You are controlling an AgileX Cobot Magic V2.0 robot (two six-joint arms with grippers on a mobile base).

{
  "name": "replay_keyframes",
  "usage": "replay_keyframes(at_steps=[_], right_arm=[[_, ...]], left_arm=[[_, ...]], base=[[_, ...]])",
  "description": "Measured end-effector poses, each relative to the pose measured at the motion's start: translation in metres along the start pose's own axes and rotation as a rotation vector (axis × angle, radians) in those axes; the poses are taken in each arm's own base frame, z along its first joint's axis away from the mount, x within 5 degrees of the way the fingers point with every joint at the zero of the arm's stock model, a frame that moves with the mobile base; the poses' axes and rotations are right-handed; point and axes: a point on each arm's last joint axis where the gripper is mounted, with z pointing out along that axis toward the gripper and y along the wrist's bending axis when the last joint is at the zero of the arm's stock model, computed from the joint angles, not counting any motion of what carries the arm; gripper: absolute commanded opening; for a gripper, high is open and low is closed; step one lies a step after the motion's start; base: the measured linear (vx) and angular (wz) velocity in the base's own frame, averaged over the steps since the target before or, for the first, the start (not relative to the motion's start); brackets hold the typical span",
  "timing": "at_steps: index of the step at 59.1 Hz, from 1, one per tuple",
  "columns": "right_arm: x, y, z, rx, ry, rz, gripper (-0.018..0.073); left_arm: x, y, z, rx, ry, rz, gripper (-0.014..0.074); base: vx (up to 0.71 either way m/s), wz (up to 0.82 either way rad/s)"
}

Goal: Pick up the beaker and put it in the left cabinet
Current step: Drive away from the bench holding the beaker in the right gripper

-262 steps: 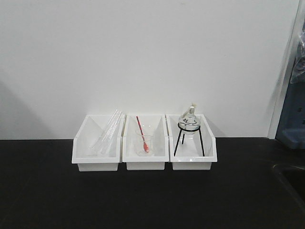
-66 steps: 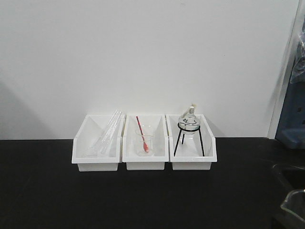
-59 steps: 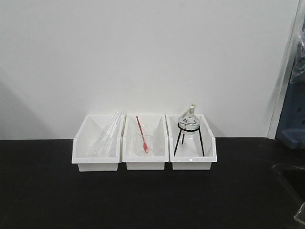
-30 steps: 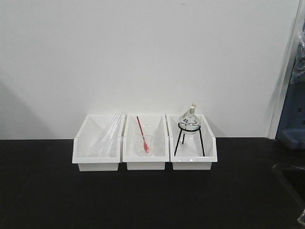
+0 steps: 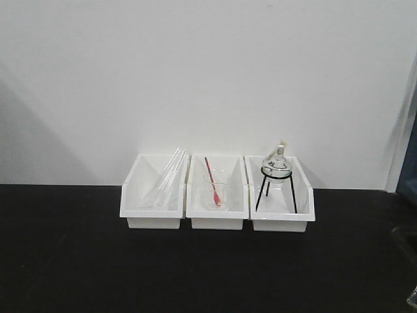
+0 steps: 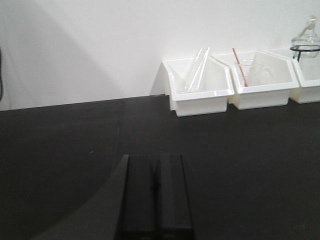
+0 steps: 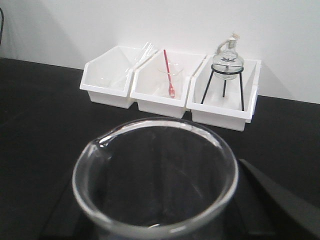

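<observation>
Three bins hold tubes, stirrer, flask; right end effector clamps beaker, left end effector closed.

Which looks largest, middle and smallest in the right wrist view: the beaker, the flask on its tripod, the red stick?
1. beaker: largest, but nearness to the camera exaggerates it.
2. flask on its tripod.
3. red stick, thin and far.

Plain white wall, black countertop, three white bins against the wall, soft shadow at left
</observation>
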Motion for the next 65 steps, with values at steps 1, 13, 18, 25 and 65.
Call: replay_keyframes(at_steps=[1,13,18,25,65], right_arm=[[0.0,0.0,0.0,0.0,0.0,0.0,-0.0004],[0.0,0.0,0.0,0.0,0.0,0.0,-0.0004],[0.0,0.0,0.0,0.0,0.0,0.0,-0.0004],[0.0,0.0,0.0,0.0,0.0,0.0,-0.0004],[0.0,0.0,0.0,0.0,0.0,0.0,-0.0004]], left_arm=[[0.0,0.0,0.0,0.0,0.0,0.0,-0.0008],[0.0,0.0,0.0,0.0,0.0,0.0,-0.0008],[0.0,0.0,0.0,0.0,0.0,0.0,-0.0008],[0.0,0.0,0.0,0.0,0.0,0.0,-0.0008],[0.0,0.0,0.0,0.0,0.0,0.0,-0.0008]], base=[[-0.06,0.22],[-0.08,0.3],[-0.11,0.42],[-0.12,0.47],[-0.12,0.52]])
